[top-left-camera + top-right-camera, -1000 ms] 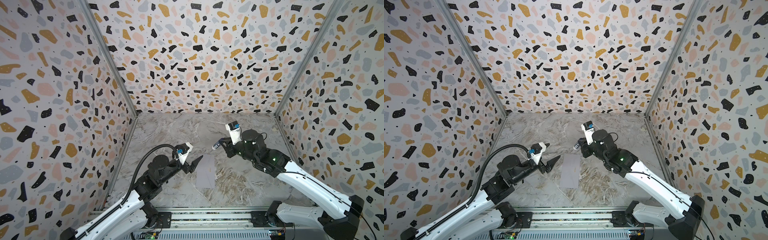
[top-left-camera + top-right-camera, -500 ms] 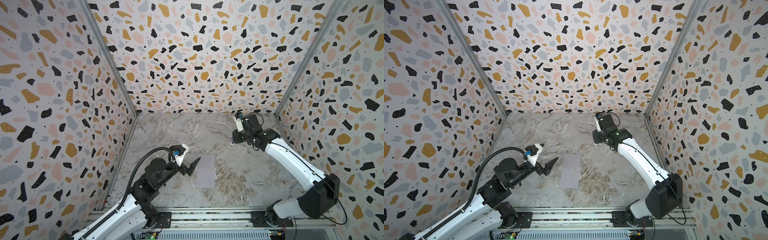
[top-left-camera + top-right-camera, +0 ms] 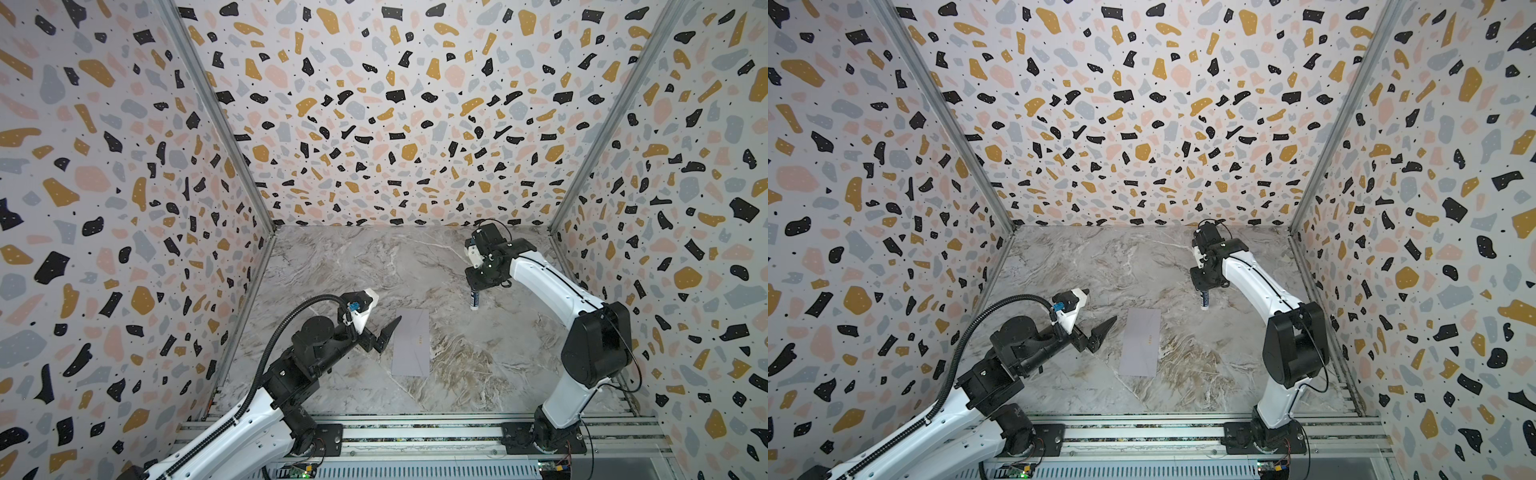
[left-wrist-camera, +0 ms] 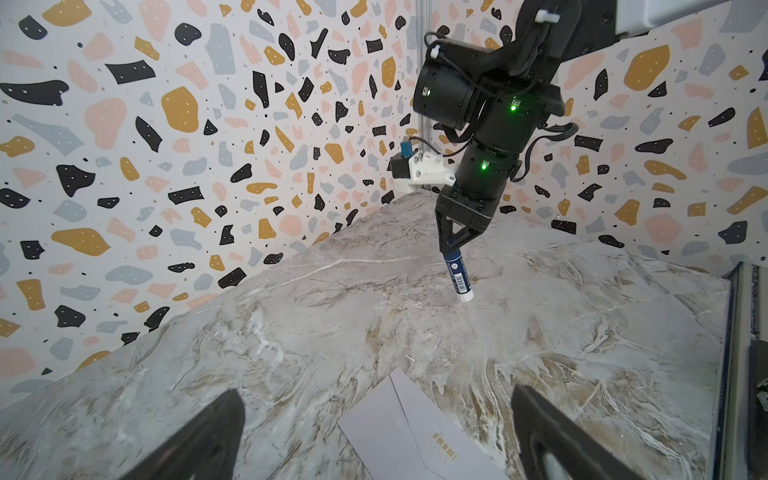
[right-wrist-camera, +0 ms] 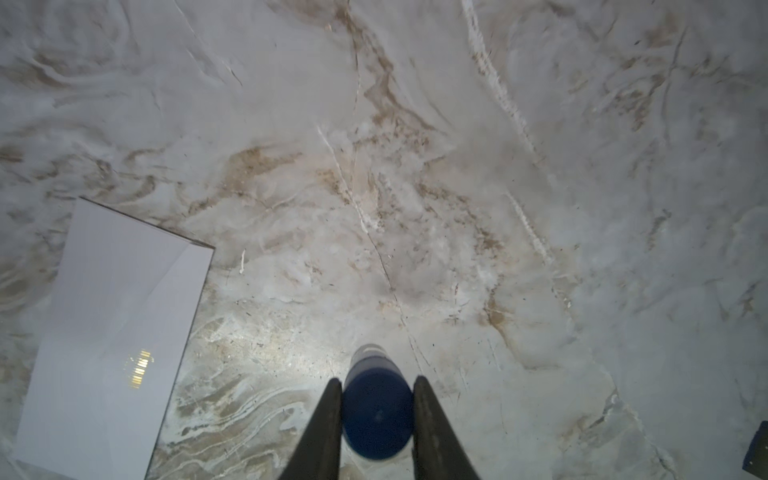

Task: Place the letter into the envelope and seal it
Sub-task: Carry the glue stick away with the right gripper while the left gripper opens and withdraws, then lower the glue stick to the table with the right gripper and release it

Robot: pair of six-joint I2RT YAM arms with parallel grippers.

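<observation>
The pale grey-lavender envelope point(image 3: 411, 349) point(image 3: 1140, 343) lies flat on the marble table with its flap folded down and a small gold mark on it. The wrist views show it too: the envelope point(image 4: 415, 440) point(image 5: 104, 332). The letter is out of view. My left gripper point(image 3: 384, 336) point(image 3: 1102, 332) point(image 4: 374, 392) stands open just left of the envelope, holding nothing. My right gripper point(image 3: 473, 291) point(image 3: 1204, 291) point(image 5: 377, 382) points straight down, shut on a blue glue stick point(image 3: 474, 300) point(image 4: 459, 278) point(image 5: 376, 415). The stick's white tip hangs just above the table, up and to the right of the envelope.
Terrazzo-patterned walls point(image 3: 374, 124) close in the table on the left, back and right. A metal rail point(image 3: 415, 432) carrying both arm bases runs along the front edge. Bare marble point(image 3: 353, 266) stretches behind the envelope.
My right arm has swung down and turned the glue stick to point straight down, a little further right. My left gripper has opened wider and drawn slightly back from the envelope.
</observation>
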